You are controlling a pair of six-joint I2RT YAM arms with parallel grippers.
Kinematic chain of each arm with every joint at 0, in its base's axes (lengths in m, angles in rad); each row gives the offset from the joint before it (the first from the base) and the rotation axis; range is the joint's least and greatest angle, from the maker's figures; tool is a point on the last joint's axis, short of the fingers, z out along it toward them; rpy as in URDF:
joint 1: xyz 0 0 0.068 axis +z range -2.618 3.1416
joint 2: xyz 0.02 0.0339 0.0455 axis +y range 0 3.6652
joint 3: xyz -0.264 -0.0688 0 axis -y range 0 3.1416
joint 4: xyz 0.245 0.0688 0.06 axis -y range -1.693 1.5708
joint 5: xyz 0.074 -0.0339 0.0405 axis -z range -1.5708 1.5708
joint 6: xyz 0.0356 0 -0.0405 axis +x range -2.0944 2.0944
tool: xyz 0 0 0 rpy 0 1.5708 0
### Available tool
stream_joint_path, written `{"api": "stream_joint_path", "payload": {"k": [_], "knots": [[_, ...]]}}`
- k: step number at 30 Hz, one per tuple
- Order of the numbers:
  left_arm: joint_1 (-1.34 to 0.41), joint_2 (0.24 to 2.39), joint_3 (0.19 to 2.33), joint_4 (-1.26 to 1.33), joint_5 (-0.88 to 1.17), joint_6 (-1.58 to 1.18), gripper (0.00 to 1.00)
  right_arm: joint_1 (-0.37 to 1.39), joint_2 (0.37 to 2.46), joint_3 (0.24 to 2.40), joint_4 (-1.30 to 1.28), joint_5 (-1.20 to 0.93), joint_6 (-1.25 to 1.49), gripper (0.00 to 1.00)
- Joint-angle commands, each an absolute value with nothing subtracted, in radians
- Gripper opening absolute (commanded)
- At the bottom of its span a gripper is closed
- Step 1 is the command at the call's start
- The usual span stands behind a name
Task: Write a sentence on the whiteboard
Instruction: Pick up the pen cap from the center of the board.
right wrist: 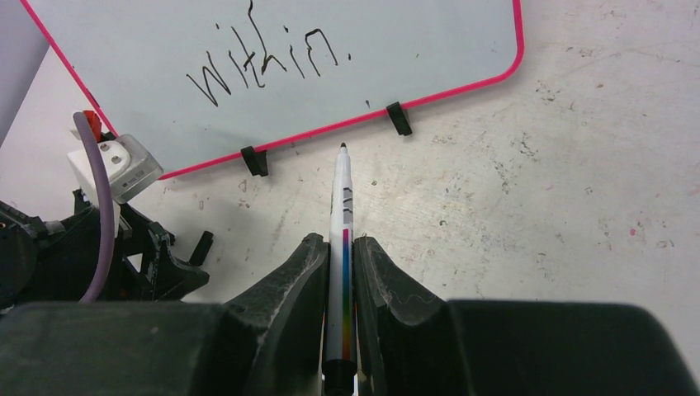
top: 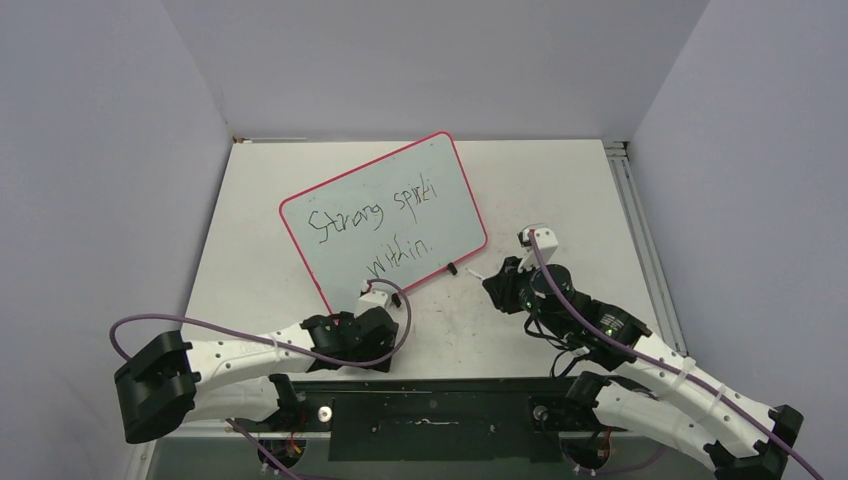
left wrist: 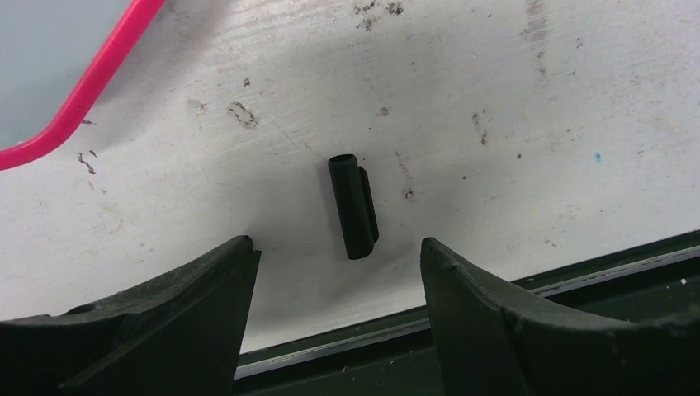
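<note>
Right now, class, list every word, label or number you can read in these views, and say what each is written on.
"Strong spirit": first line of the sentence, on the whiteboard.
"within.": second line, same board.
Print on the marker barrel: too blurred to read.
No other text.

- We are seeing the whiteboard [top: 400, 190] resting on the table [top: 560, 190], left of centre.
- The sentence [top: 372, 225] is running across it in two lines.
- The cap [left wrist: 353, 206] is lying between the left gripper [left wrist: 337, 247] fingers, touching neither, right of the board's corner.
- The marker [right wrist: 342, 214] is sitting in the right gripper [right wrist: 340, 243], its tip just before the board's near edge.
</note>
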State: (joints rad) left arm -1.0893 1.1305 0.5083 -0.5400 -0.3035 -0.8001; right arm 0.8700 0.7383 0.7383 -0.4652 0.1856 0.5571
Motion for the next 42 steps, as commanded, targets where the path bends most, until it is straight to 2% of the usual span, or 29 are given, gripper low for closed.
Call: {"api": "stream_joint_path", "payload": {"k": [1, 7, 23, 32, 37, 42], "knots": [[-1.083, 1.16, 0.511, -0.481, -0.286, -0.793, 0.69, 0.861, 0.755, 0.737, -0.43, 0.2, 0.547, 0.06], [-1.084, 1.237, 0.55, -0.486, -0.293, -0.768, 0.52, 0.853, 0.753, 0.726, -0.431, 0.202, 0.552, 0.07], [-1.113, 1.345, 0.616, -0.577, -0.334, -0.797, 0.27, 0.838, 0.739, 0.694, -0.416, 0.193, 0.552, 0.09], [-1.115, 1.336, 0.601, -0.588, -0.321, -0.823, 0.01, 0.833, 0.73, 0.692, -0.413, 0.18, 0.542, 0.08], [-1.115, 1.282, 0.604, -0.579, -0.335, -0.792, 0.0, 0.834, 0.737, 0.727, -0.436, 0.132, 0.501, 0.06], [-1.09, 1.135, 0.628, -0.577, -0.331, -0.751, 0.0, 0.833, 0.74, 0.818, -0.54, 0.143, 0.443, 0.06]]}}
